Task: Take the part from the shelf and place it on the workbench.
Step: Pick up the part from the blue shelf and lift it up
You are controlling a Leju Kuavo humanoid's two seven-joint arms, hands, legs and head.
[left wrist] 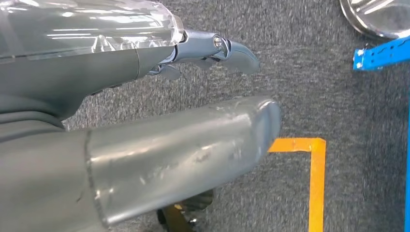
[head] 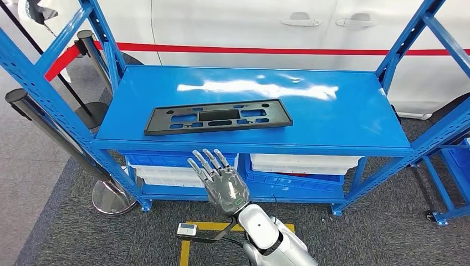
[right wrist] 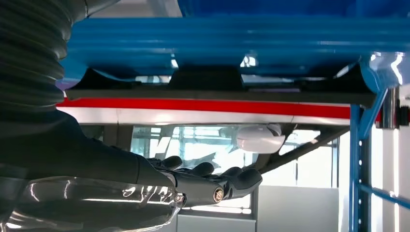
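Nothing is done yet: the flat black slotted plastic part (head: 218,117) lies near the blue metal shelf (head: 343,119)'s front-left corner, the right hand (head: 221,180) empty with fingers extended just below the front edge.

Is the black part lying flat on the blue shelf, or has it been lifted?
Lying flat. The black part rests on the blue shelf, and the right hand is short of it, fingers spread, holding nothing.

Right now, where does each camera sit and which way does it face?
Head view: high on the body, looking forward and down at the blue shelf and black panel part; right hand raised, fingers spread.
Left wrist view: behind the left hand, facing carpet and yellow floor tape.
Right wrist view: behind the right hand, facing the shelf edge-on.
Shared: head and right wrist views both show shelf and part.
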